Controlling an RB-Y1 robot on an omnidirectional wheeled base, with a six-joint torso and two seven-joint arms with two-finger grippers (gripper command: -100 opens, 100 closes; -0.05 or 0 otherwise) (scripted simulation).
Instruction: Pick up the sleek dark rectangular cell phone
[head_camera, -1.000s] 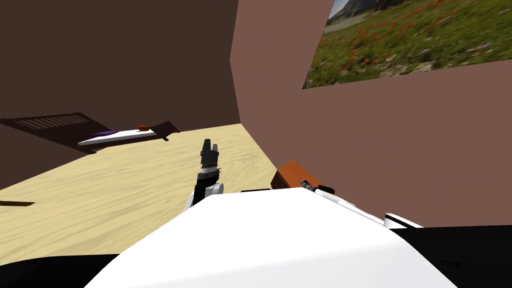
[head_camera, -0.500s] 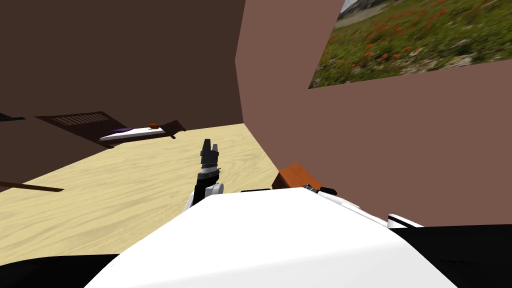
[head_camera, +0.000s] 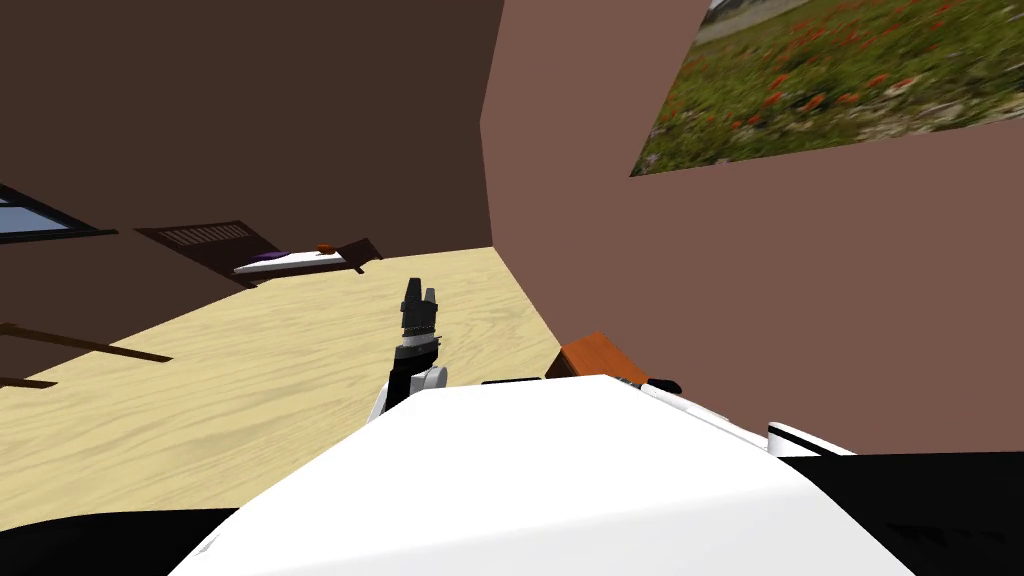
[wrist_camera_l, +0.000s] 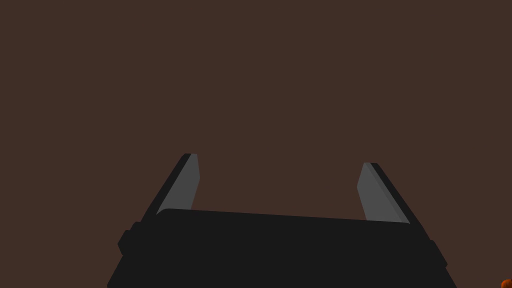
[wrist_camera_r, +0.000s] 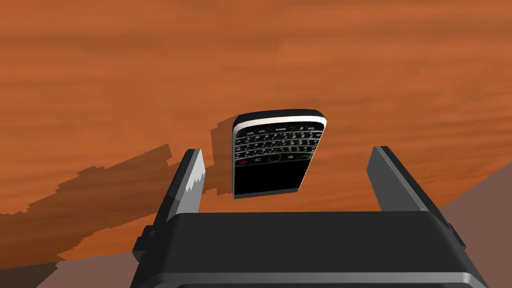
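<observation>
Right, the right gripper (wrist_camera_r: 288, 151) hangs over the orange-brown wooden table top (wrist_camera_r: 100, 75) with its fingers spread wide. The dark keypad cell phone (wrist_camera_r: 272, 160) stands on end between them, touching neither. That straddle looks set for a side pinch, I'd say. Bare wood surrounds the phone, and the top's edge runs just outside one finger. The left gripper (wrist_camera_l: 280, 160) is spread too, raised ahead of me, idle.

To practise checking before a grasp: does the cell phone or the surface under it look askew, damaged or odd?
The phone's pose is odd. The cell phone stands on end, keypad end up and intact, on the orange-brown wooden surface, ahead of the open right gripper, untouched.
</observation>
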